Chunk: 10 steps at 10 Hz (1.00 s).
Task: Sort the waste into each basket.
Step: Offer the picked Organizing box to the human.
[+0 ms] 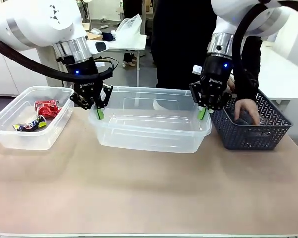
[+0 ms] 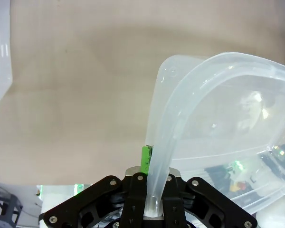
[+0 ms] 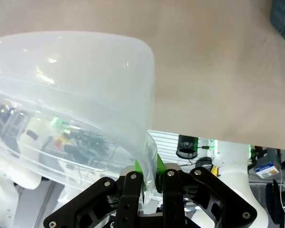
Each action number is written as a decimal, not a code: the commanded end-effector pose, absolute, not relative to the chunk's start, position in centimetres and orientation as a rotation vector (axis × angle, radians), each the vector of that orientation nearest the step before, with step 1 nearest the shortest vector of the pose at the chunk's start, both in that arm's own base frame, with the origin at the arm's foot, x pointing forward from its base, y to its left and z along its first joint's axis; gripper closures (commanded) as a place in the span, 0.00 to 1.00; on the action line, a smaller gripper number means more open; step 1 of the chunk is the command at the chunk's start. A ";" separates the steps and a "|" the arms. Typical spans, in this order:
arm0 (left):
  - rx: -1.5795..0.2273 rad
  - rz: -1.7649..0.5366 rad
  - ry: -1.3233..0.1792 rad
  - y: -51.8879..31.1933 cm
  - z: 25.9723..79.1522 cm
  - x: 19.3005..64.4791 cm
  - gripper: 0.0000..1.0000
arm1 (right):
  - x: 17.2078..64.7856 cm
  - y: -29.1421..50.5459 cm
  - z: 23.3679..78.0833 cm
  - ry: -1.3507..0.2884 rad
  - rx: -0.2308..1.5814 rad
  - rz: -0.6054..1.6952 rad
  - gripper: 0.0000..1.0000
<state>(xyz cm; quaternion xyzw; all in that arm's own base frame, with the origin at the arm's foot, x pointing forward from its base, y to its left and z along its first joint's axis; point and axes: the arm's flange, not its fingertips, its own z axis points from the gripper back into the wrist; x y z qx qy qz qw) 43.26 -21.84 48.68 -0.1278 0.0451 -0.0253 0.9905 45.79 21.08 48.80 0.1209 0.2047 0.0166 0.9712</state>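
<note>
Left tub (image 1: 20,130): clear, standing on the table (image 1: 139,193) at its left side; a red can (image 1: 46,107) and a dark-blue-and-yellow can (image 1: 30,125) lie inside, the red one toward the far side.
Left pincer (image 1: 98,113): pointing down, green pads pinching the rolled rim at the left end of the middle tub (image 1: 150,130); the left wrist view shows the rim (image 2: 156,161) running between the pressed-in fingers.
Middle tub: clear, rectangular with rounded corners, in the table's centre, between the left tub and the grey basket (image 1: 251,130); whether its base rests on the table or is just lifted, I cannot tell. A pale shape shows through it near the far wall, too faint to name.
Right pincer (image 1: 202,113): also pointing down, closed on the same tub's rim at its right end; in the right wrist view the rim (image 3: 149,156) passes between the green pads.
Grey basket: dark lattice walls, at the table's right, just beside the middle tub.
Person's hand (image 1: 246,111): reaching down into the grey basket.
</note>
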 end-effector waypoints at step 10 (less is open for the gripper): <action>-0.262 -0.040 0.081 -21.5 48.8 43.6 0.97 | 45.3 21.2 49.2 0.411 0.242 0.039 0.94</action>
